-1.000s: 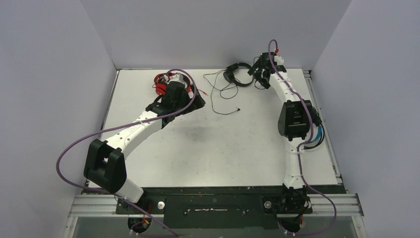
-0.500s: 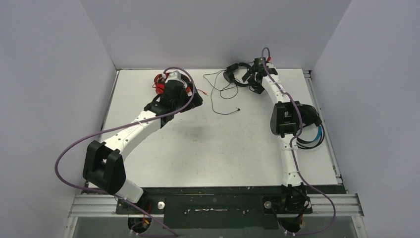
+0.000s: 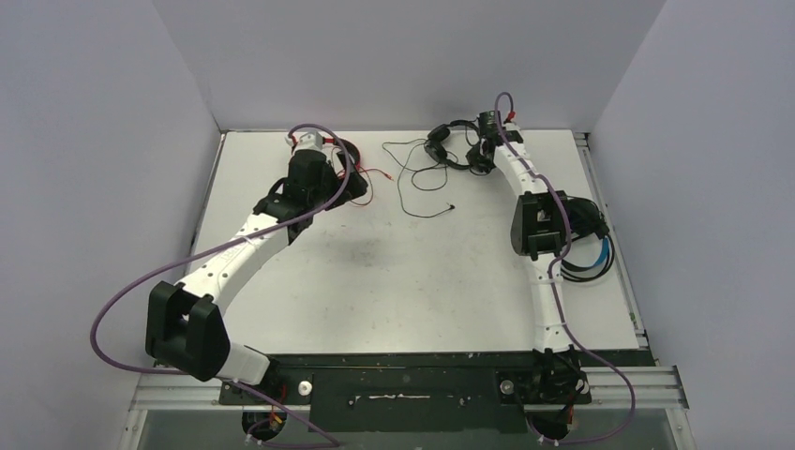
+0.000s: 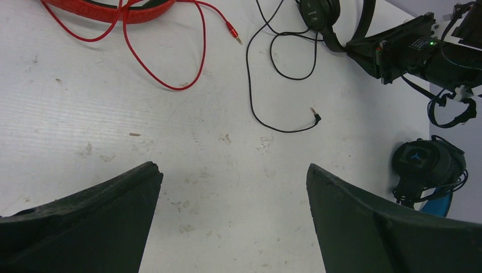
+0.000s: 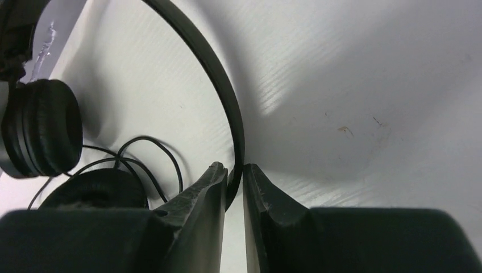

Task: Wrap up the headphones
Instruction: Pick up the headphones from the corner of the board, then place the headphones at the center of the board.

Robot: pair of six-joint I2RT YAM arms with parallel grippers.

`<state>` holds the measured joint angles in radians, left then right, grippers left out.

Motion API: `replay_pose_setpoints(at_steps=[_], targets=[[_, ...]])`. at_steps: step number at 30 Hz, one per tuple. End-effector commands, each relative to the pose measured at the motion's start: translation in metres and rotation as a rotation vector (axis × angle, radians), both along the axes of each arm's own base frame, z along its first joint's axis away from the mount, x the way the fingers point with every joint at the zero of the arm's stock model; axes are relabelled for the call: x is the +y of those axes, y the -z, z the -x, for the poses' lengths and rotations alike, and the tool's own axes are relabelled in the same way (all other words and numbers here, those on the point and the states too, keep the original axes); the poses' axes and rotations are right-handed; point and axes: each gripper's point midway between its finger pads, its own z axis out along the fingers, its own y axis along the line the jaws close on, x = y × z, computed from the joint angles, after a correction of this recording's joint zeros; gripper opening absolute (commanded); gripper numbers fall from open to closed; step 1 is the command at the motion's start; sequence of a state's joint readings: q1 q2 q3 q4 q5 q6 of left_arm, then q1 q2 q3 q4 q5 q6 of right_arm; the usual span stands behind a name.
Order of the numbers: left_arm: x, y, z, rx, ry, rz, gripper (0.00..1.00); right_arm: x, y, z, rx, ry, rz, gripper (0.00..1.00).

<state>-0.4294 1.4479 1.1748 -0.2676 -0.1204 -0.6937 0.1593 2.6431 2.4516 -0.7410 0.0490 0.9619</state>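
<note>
Black headband (image 5: 224,96) now pinched in my right gripper (image 5: 234,181), jaws just closed from wide | black headphones (image 3: 448,145) far right | left gripper (image 4: 231,169) gaping, empty, near red headphones (image 4: 108,8) | grip looks ready for wrapping

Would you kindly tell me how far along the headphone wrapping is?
Done: the blue-banded headphones; the red cord and black cable sprawl loose on the table. In hand: the right gripper is shut on the black headphones by the headband; the left gripper hangs open. Left: wrapping these, plus the red headphones.
</note>
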Motion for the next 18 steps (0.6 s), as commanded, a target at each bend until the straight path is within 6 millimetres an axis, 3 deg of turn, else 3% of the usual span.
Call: replay_pose_setpoints(at_steps=[1, 9, 14, 18], targets=[[0.013, -0.018, 0.007, -0.046, 0.004, 0.005, 0.97, -0.005, -0.031, 0.019, -0.014, 0.01, 0.097, 0.03], [0.028, -0.023, 0.018, -0.054, -0.004, -0.019, 0.97, 0.021, -0.089, 0.051, -0.066, -0.069, 0.16, 0.0], [0.027, -0.017, 0.031, -0.044, 0.038, -0.02, 0.97, 0.041, -0.115, 0.097, -0.089, -0.131, 0.162, 0.0], [0.027, -0.009, 0.044, -0.033, 0.083, -0.034, 0.97, 0.059, -0.118, 0.149, -0.084, -0.209, 0.149, 0.0]])
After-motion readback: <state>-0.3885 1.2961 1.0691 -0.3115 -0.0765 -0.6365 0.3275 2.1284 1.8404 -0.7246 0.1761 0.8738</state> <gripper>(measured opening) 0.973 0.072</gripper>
